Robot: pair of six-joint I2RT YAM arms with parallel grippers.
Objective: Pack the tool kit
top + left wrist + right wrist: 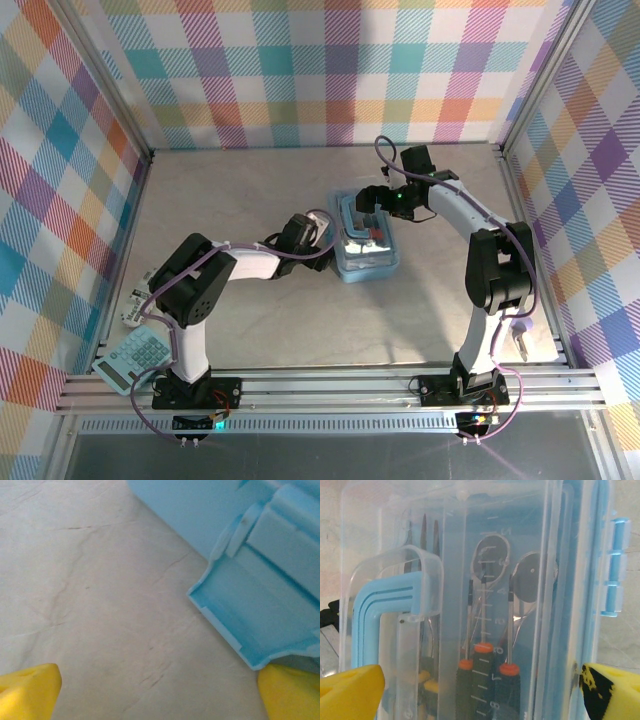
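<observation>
The case [362, 262] sits mid-bench, a little right of centre, with its clear lid [450, 530] down over the tools, so I judge the packing itself done and the closing step in hand. Through the lid, on my right wrist view, I count three screwdrivers [483, 652] with orange collars and black grips, two round-headed tools [490, 555] that I take for ratchet pieces, and dark pointed jaws [423, 535] far-left that look like one pair of pliers, though the plastic blurs them. There is one blue handle [380, 605] folded on top. On the case's left side, one blue latch flap [250, 625] appears swung out and unfastened. My left end effector [300, 232] hangs just beside that side, released and grasping nothing, and its right pad [290, 690] is close under the flap. My right end effector [385, 200] hovers over the far end of the case, also spread wide and empty. The next move, as I read it, calls for pressing the flap home while the lid is held flat, with care not to shove the light case across the bench [300, 330]. One calculator [135, 362] lies at the near-left edge, well apart, and is not part of the kit.
</observation>
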